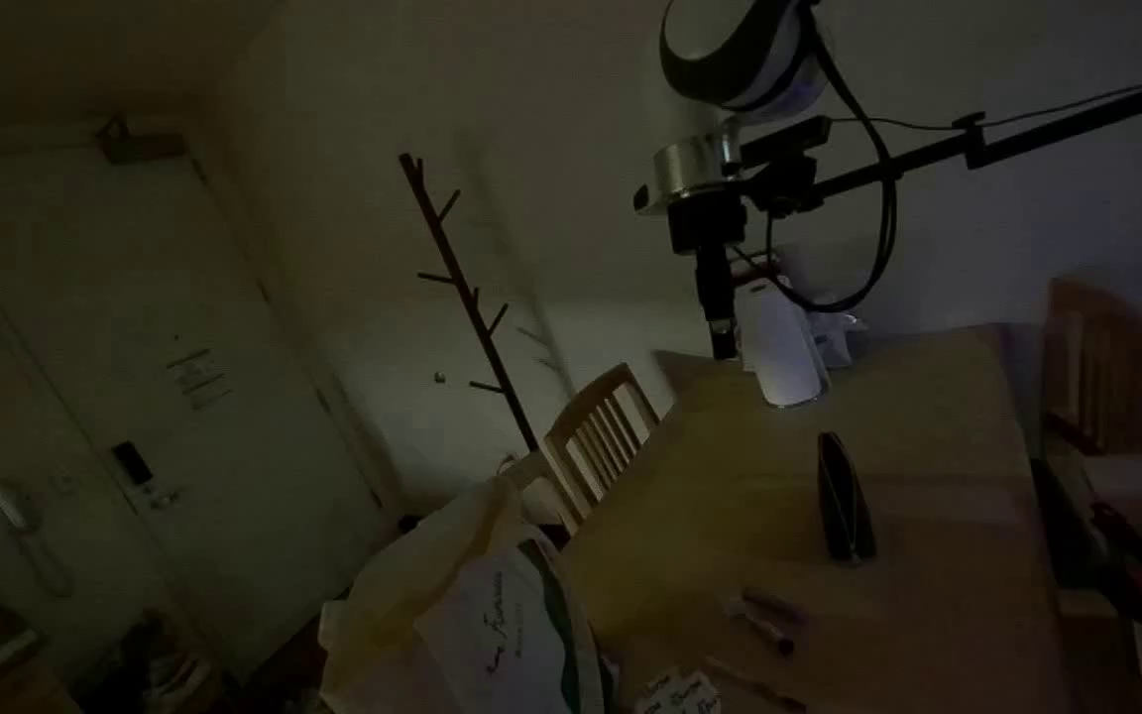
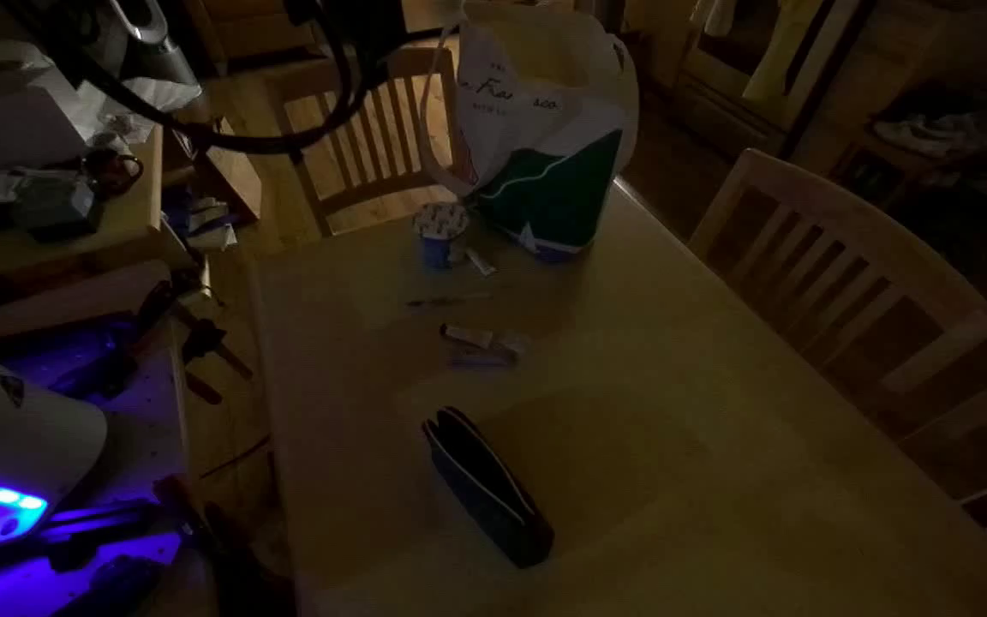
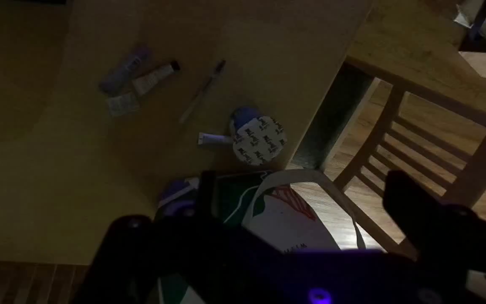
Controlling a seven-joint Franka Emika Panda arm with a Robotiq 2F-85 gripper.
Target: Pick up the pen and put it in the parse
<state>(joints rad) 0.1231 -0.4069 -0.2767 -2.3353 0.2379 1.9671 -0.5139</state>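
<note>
Wooden table [image 2: 699,428] beneath black pouch [image 2: 487,499], pen [image 3: 203,91], tubes [image 3: 154,79], cup [image 2: 440,233], bag [image 2: 549,184]

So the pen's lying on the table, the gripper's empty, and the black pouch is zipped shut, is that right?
Not quite: the black pouch isn't zipped shut; it gapes open along its top, as an exterior view shows. The pen does lie on the table, and the gripper is empty.

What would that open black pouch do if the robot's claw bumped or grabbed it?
The pouch probably gives when squeezed yet isn't fully floppy: its sides hold their shape around the open mouth. Long and narrow, it might tip under a sideways push. Its slim build suggests it's light, though the dark inside hides any contents.
</note>
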